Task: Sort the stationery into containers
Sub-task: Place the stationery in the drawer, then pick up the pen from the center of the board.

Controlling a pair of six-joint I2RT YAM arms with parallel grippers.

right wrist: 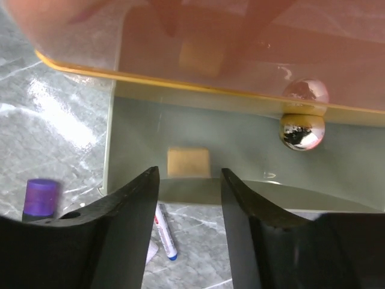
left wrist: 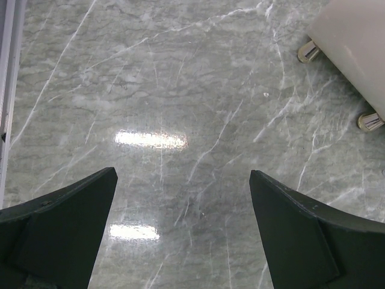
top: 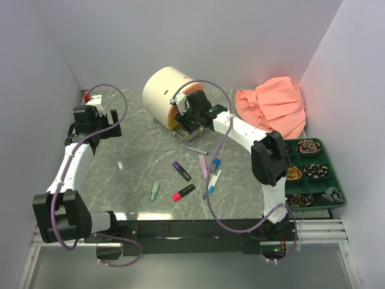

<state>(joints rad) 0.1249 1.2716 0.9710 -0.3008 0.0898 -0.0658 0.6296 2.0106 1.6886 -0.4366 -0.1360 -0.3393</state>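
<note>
On white-walled marble table [top: 132, 150], loose stationery [top: 181, 170]

Table [left wrist: 180, 90] looks glossy marbled, drawer knob [right wrist: 302, 129] polished metal, peach cloth [top: 271, 105] matt

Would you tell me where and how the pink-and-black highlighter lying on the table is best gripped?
Grip the pink-and-black highlighter around mid-barrel, coming straight down from above. It lies flat and slanted on the marble table, with free space along both long sides, so a pinch across its narrow width should fit.

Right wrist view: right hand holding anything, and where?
Nothing. The right hand is open, empty; the small tan block eraser lies in the yellow drawer beyond its fingertips.
</note>
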